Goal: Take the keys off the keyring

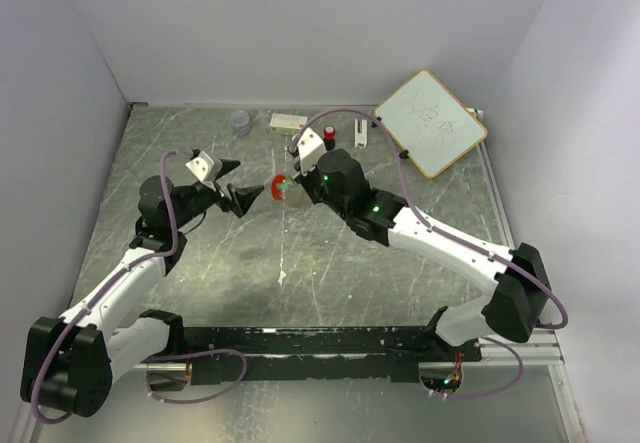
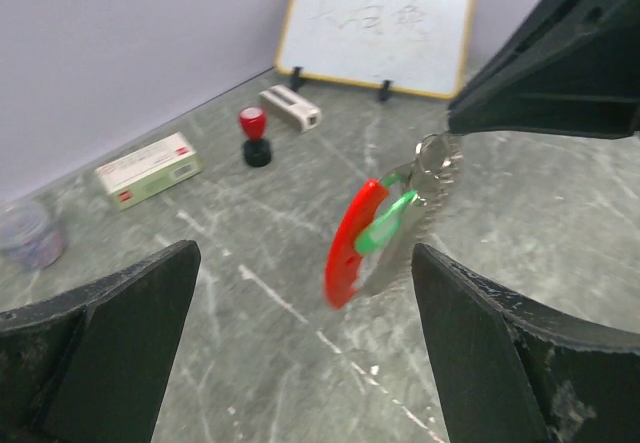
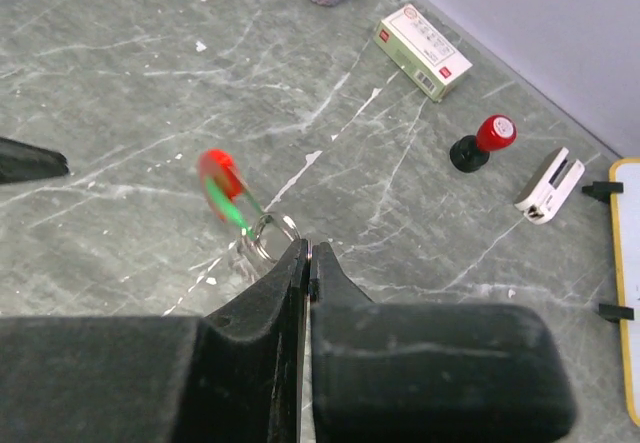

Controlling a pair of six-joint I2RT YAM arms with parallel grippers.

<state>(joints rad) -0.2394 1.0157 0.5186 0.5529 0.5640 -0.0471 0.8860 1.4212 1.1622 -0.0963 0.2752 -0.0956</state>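
Observation:
My right gripper [image 1: 297, 179] is shut on the keyring [image 3: 270, 233], a small grey metal ring held above the table; the closed tips [image 3: 308, 253] pinch its edge. A red key [image 3: 215, 173] and a green key [image 3: 228, 203] hang from the ring, motion-blurred. In the left wrist view the ring [image 2: 435, 158], red key [image 2: 350, 238] and green key [image 2: 385, 228] hang below the right fingers [image 2: 540, 73]. My left gripper [image 1: 245, 185] is open and empty, its jaws wide apart, with the keys just beyond and between its tips [image 2: 300, 263].
At the back stand a whiteboard [image 1: 430, 121], a red-and-black stamp [image 1: 329, 135], a white-and-green box [image 1: 288, 121], a small white device [image 1: 358, 135] and a clear cup [image 1: 240, 120]. Walls close in left, right and behind.

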